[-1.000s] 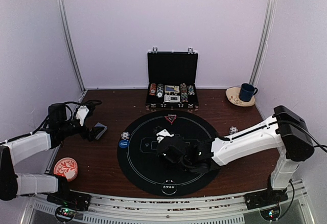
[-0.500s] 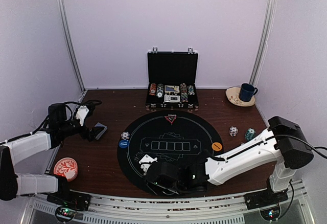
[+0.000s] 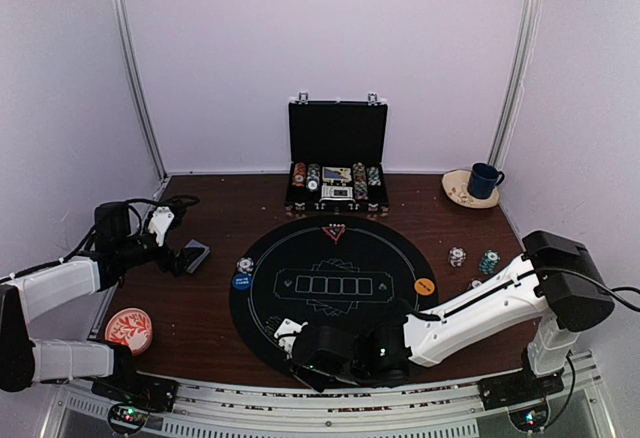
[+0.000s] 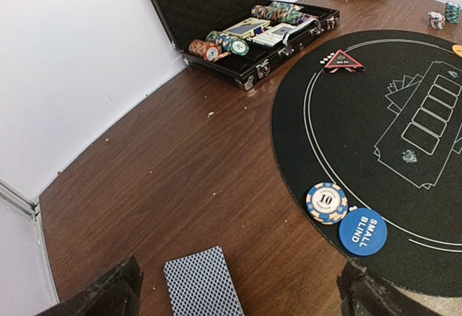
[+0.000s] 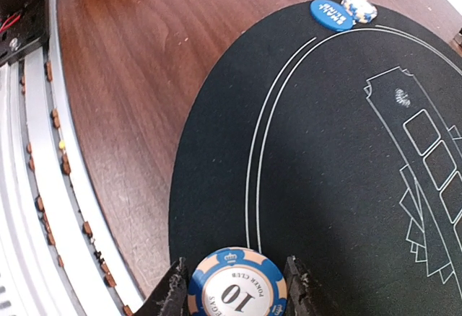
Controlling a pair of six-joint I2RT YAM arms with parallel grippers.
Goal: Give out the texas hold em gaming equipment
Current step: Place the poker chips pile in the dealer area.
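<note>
My right gripper [image 5: 236, 284] is shut on a blue-and-cream "10" poker chip [image 5: 238, 296], held flat just above the near left rim of the round black mat [image 5: 339, 150]. From above, that gripper [image 3: 308, 358] sits at the mat's front edge. My left gripper [image 4: 238, 298] is open, its fingers wide apart on either side of a grey-blue-backed card deck [image 4: 201, 285] lying on the wood. Another "10" chip [image 4: 326, 202] and a blue "small blind" disc [image 4: 362, 231] lie at the mat's left edge. A red triangle marker [image 4: 343, 60] rests at its far edge.
An open black briefcase [image 3: 337, 173] with rows of chips stands at the back. An orange disc [image 3: 424, 285], a white chip stack [image 3: 457, 256] and a teal stack [image 3: 488, 262] sit to the right. A red-and-white dish [image 3: 129, 328] lies near left. A blue cup [image 3: 485, 180] stands far right.
My right arm swung from the middle of the mat toward its near edge, carrying the chip slightly left. The left arm has not moved.
</note>
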